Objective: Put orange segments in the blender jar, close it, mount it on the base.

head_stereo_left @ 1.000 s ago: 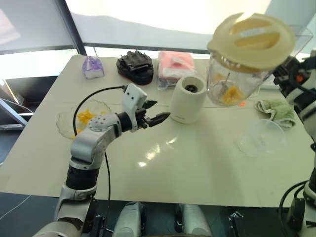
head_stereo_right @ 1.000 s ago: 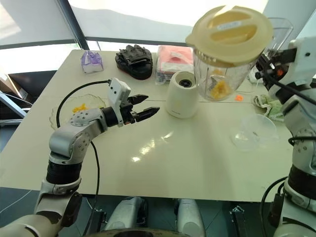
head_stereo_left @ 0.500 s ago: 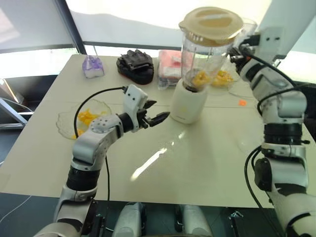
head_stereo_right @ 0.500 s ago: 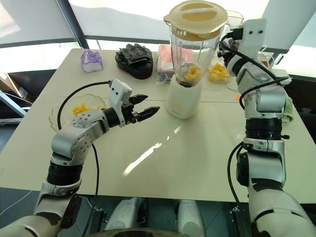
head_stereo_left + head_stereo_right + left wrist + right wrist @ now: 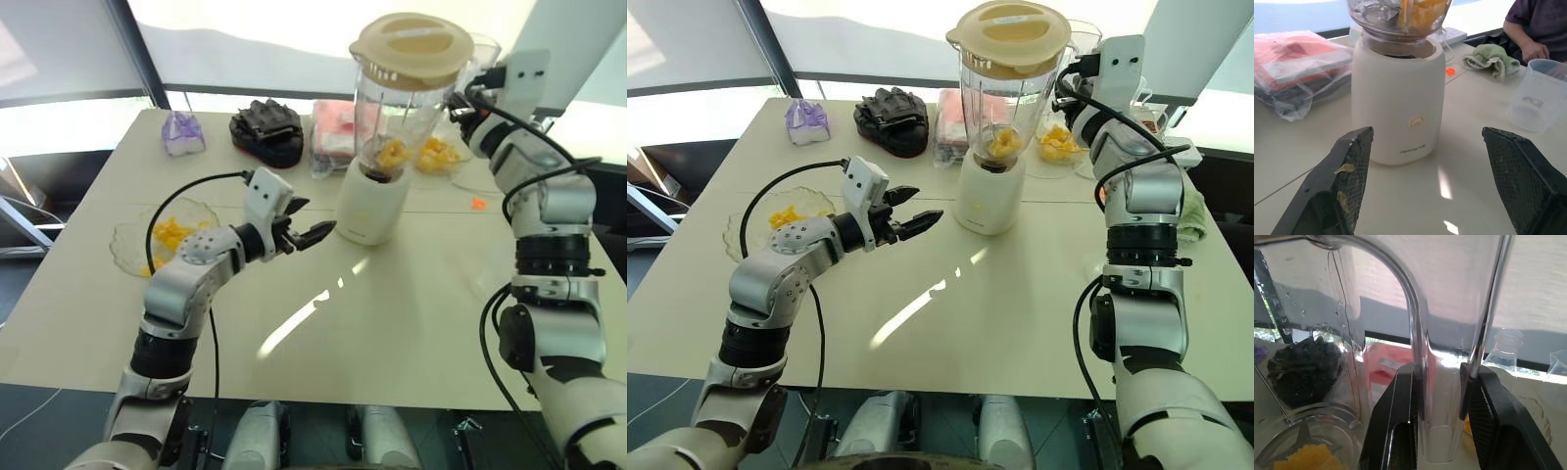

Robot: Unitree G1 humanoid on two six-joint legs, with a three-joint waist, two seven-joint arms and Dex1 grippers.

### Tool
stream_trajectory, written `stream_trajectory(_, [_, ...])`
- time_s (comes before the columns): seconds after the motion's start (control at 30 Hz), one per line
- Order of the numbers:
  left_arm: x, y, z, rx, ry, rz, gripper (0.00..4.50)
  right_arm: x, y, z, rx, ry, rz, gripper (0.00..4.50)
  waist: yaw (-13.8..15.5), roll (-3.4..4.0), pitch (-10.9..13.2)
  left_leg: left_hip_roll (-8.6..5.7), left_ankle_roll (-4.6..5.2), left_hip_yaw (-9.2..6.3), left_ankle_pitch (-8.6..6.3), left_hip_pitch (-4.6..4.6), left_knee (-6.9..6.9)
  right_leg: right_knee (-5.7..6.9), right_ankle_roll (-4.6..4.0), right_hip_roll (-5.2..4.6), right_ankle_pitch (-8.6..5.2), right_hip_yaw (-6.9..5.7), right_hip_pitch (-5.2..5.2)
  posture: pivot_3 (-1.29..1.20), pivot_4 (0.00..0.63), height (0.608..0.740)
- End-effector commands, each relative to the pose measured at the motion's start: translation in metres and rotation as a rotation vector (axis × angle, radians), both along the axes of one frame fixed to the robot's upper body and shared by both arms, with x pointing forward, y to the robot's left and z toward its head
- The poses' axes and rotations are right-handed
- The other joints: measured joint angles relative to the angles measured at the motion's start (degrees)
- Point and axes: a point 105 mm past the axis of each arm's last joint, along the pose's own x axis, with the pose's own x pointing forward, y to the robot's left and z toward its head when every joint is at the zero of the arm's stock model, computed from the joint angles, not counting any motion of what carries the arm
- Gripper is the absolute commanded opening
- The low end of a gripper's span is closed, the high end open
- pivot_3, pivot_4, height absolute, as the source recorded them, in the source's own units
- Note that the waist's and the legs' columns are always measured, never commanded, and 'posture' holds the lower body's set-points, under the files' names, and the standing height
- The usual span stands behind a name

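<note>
Right gripper point(image 5: 1439, 423) has its fingers clamped on the handle of the blender jar point(image 5: 1004, 88), lid on, orange segments point(image 5: 1000, 143) inside, setting it onto the base point(image 5: 984, 194). Left gripper point(image 5: 1430, 176) waits, fingers spread (empty).

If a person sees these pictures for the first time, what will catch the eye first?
First, the tall clear blender jar with its cream lid, being set onto the white base at mid-table, orange segments inside. The right gripper is shut on the jar's handle. The left gripper hovers open just left of the base, near a glass dish with more fruit.
</note>
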Motion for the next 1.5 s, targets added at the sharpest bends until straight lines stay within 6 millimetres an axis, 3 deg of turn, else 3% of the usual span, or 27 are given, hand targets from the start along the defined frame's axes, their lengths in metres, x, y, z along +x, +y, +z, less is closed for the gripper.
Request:
stream_trajectory(0.03, [-0.001, -0.002, 0.009, -0.010, -0.045, -0.011, 3.69, -0.012, 0.005, 0.011, -0.022, -0.024, 0.034, 0.82, 0.1, 0.00, 0.0, 0.00, 0.00, 0.00, 0.00, 0.00, 0.00, -0.01, 0.00, 0.00, 0.00, 0.00, 0.01, 0.00, 0.150, 0.740])
stream_trajectory(0.37, [0.002, -0.005, 0.009, -0.020, -0.052, -0.004, 3.69, 0.005, 0.003, -0.018, -0.007, 0.086, 0.001, 0.82, 0.1, 0.00, 0.0, -0.06, 0.00, 0.02, 0.00, -0.02, 0.00, -0.07, 0.00, 0.01, 0.00, -0.01, 0.00, 0.00, 0.150, 0.740])
stream_trajectory(0.53, [0.002, -0.007, 0.009, -0.030, -0.050, 0.004, 3.69, 0.015, -0.009, -0.035, 0.013, 0.174, -0.047, 0.82, 0.1, 0.01, 0.0, -0.04, 0.00, 0.02, 0.00, 0.08, 0.00, -0.02, 0.00, 0.01, 0.00, 0.00, 0.07, 0.00, 0.150, 0.740])
stream_trajectory(0.83, [0.002, -0.008, 0.008, -0.033, -0.057, 0.010, 3.69, 0.010, 0.001, -0.035, -0.075, 0.187, -0.057, 0.82, 0.0, 0.01, 0.0, -0.02, 0.00, 0.00, 0.00, 0.14, 0.01, -0.02, -0.01, 0.01, 0.00, 0.00, 0.14, 0.00, 0.150, 0.740])
stream_trajectory(1.1, [0.003, -0.009, 0.008, -0.032, -0.066, 0.009, 3.69, 0.001, 0.007, -0.045, -0.052, 0.210, -0.042, 0.82, 0.1, 0.01, 0.0, -0.01, 0.00, 0.00, 0.00, 0.14, 0.01, -0.02, -0.01, 0.01, 0.00, 0.00, 0.14, 0.00, 0.150, 0.740])
stream_trajectory(1.43, [0.004, -0.011, 0.008, -0.039, -0.069, 0.001, 3.69, 0.002, 0.000, -0.055, -0.021, 0.244, -0.054, 0.82, 0.1, 0.01, 0.0, -0.02, 0.00, -0.01, 0.00, 0.15, 0.01, -0.02, -0.02, 0.01, 0.00, -0.01, 0.15, 0.00, 0.150, 0.740])
stream_trajectory(1.5, [0.004, -0.011, 0.008, -0.040, -0.068, 0.003, 3.73, 0.003, -0.001, -0.054, -0.021, 0.240, -0.053, 1.90, 0.1, -0.02, 0.0, -0.02, 0.00, -0.01, 0.00, 0.15, 0.01, -0.03, -0.02, 0.02, 0.00, -0.01, 0.15, 0.00, 0.150, 0.740])
